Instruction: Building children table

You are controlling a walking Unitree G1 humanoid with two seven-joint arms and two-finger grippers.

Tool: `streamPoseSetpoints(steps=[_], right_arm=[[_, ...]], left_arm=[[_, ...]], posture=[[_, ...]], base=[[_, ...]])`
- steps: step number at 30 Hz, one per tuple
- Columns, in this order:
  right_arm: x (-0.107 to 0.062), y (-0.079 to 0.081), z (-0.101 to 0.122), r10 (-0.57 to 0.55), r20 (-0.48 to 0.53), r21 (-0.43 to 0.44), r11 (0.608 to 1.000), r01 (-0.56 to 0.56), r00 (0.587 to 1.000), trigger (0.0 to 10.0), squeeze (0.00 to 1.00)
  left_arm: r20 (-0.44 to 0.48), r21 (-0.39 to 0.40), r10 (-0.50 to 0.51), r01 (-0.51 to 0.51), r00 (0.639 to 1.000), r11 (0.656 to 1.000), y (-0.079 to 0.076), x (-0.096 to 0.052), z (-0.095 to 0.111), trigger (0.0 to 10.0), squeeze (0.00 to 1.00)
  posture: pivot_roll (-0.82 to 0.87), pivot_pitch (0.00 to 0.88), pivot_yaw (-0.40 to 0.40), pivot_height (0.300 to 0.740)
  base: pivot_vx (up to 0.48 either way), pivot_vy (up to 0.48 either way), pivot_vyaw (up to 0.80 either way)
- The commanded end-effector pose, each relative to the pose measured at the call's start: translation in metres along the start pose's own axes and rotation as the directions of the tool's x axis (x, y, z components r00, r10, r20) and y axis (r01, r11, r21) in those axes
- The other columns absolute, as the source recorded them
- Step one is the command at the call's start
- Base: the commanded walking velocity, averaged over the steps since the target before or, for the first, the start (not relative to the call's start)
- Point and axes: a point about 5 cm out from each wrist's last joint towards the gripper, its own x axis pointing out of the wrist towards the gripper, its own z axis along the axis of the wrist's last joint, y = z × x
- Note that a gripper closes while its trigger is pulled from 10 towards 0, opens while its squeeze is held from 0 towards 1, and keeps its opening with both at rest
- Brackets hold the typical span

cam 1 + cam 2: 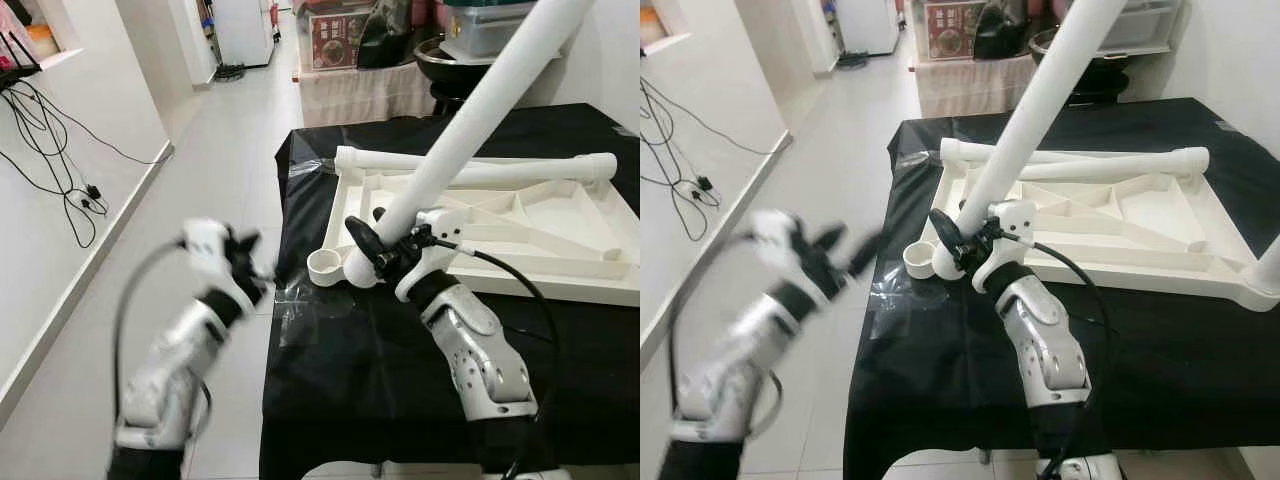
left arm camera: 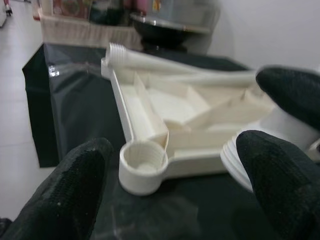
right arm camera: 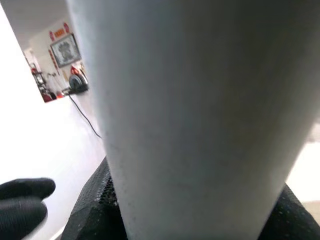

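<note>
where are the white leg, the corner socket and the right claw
leg (image 1: pixel 470 125), left eye view, middle of the tilted shaft
socket (image 2: pixel 143 159), left wrist view, threaded round opening at the tabletop's corner
right claw (image 1: pixel 372 248), left eye view, black fingers around the leg's lower end

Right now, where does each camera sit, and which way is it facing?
Left eye: head, looking down at upturned tabletop on black cloth; both arms show.
Right eye: head, same scene; right gripper holds white leg.
Left wrist: along open fingers toward corner socket.
Right wrist: pressed against the leg; fingers beneath.
Shared: left wrist and eyes see socket and tabletop.
</note>
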Motion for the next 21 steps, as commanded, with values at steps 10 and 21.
streamPoseSetpoints(steps=[10,21], right_arm=[[-0.011,0.006,-0.014,-0.024,-0.049,-0.022,1.000,0.023,0.998,10.0,0.00],[-0.015,0.014,-0.018,-0.013,-0.046,-0.022,1.000,0.012,0.999,10.0,0.00]], left_arm=[[-0.086,0.116,0.015,-0.005,0.996,0.993,-0.005,-0.017,-0.025,10.0,0.00],[-0.079,0.185,0.031,-0.016,0.996,0.983,-0.009,-0.019,-0.035,10.0,0.00]], posture=[[-0.09,0.079,0.079,0.740],[-0.08,0.063,0.072,0.740]], base=[[0.000,0.000,0.00],[0.000,0.000,0.00]])
